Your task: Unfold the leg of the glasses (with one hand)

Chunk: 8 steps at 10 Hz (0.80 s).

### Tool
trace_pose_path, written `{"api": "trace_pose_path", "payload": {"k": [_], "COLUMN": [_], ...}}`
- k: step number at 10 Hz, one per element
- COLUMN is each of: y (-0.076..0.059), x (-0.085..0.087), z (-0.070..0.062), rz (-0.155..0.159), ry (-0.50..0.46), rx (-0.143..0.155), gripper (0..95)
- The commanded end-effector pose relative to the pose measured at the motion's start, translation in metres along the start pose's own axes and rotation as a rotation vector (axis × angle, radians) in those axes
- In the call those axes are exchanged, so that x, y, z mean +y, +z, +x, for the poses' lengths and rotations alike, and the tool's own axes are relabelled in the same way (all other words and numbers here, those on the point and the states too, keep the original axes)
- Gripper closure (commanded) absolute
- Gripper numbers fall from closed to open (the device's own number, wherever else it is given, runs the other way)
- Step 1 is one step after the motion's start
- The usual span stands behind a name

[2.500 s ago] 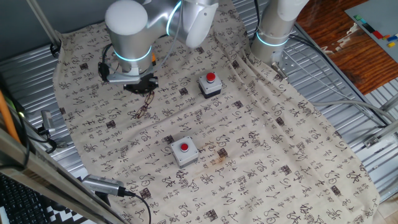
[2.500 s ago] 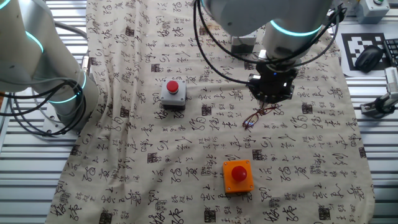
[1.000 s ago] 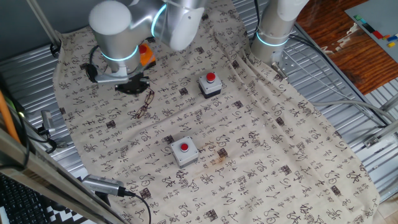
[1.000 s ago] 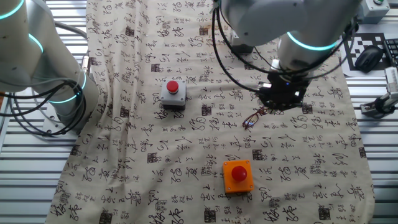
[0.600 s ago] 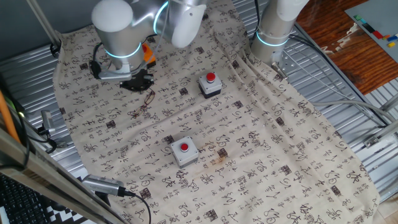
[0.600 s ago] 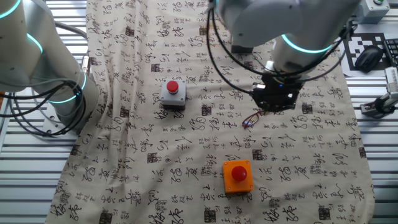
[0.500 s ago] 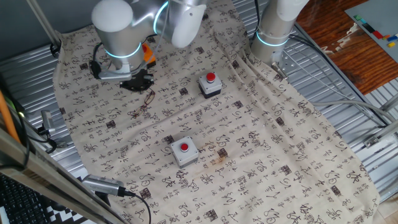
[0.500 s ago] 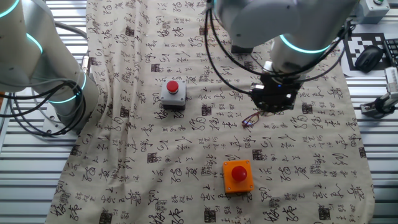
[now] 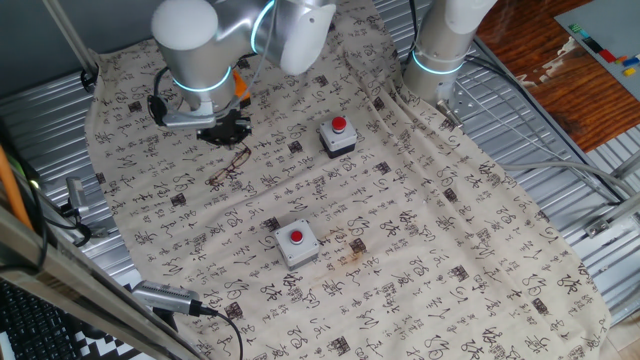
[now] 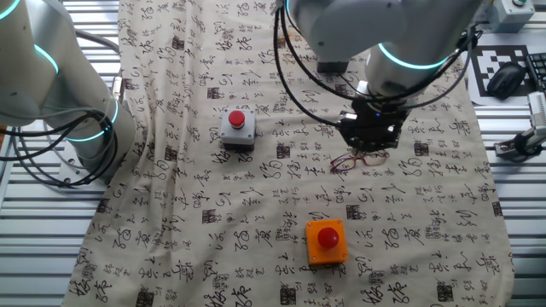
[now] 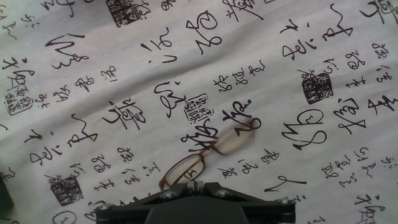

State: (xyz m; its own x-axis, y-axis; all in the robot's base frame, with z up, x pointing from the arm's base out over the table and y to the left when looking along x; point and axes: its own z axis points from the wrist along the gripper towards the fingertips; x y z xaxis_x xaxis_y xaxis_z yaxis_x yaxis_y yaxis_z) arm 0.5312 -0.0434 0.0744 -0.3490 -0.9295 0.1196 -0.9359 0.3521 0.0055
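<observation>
Glasses (image 11: 208, 151) lie on the cloth (image 11: 311, 50) under the hand (image 10: 369, 136), grip state unclear.

A printed cloth (image 9: 420, 230) with black characters drapes the counter. Two grey button boxes with red buttons sit on it, one (image 9: 337, 136) farther back, one (image 9: 296, 243) nearer. An orange box (image 10: 327, 241) rests well apart.
</observation>
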Motion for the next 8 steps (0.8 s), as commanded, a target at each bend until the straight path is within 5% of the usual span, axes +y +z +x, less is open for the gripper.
{"api": "trace_pose_path", "payload": {"k": [1,6,7,8], "y": [0.0019,-0.0001,-0.0023,-0.0057], "x": [0.0005,0.0002,-0.0006,-0.0020], "z": [0.0005,-0.0017,-0.0036,-0.0066], "rz": [0.001,0.002,0.001,0.001], "ry": [0.001,0.015,0.015,0.013], "rx": [0.000,-0.003,-0.004,-0.004], "gripper": [95.0,95.0,76.0,76.0]}}
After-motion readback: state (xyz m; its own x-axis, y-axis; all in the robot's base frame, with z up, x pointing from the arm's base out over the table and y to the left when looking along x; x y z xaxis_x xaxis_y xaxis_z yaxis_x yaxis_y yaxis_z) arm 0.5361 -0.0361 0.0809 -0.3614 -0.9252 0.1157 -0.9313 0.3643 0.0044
